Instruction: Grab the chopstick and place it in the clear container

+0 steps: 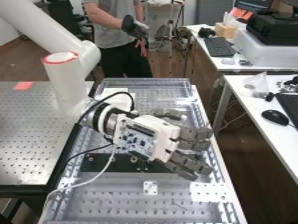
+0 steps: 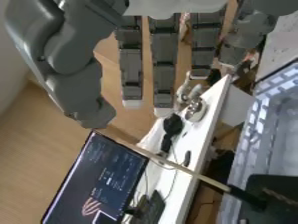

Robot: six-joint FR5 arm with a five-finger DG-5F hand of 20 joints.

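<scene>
Hand (image 1: 156,139): released, its fingers straight and grasping nothing. High view places it above the perforated metal surface (image 1: 113,200), palm side hidden, fingers pointing away from the arm (image 1: 40,22). Just below lies a black plate (image 1: 100,162).

Chopstick (image 2: 193,172): wrist view, pale shaft with a dark end, apart from the fingers; dark end at a black block (image 2: 276,192). Whether it touches the block, cannot tell.

Surface: clear walls of the container (image 1: 146,80) border the perforated metal; a small white plate (image 1: 151,188) lies on it. A second perforated bench (image 1: 26,135) stands alongside, bearing a red patch (image 1: 23,86).

Room: brown floor (image 1: 233,150). White desks (image 1: 229,97) carry a keyboard (image 1: 219,47), a mouse (image 1: 275,117), a cardboard box (image 1: 225,32) and a black case (image 1: 276,35). Wrist view: a monitor (image 2: 100,175) beside a white desk.
</scene>
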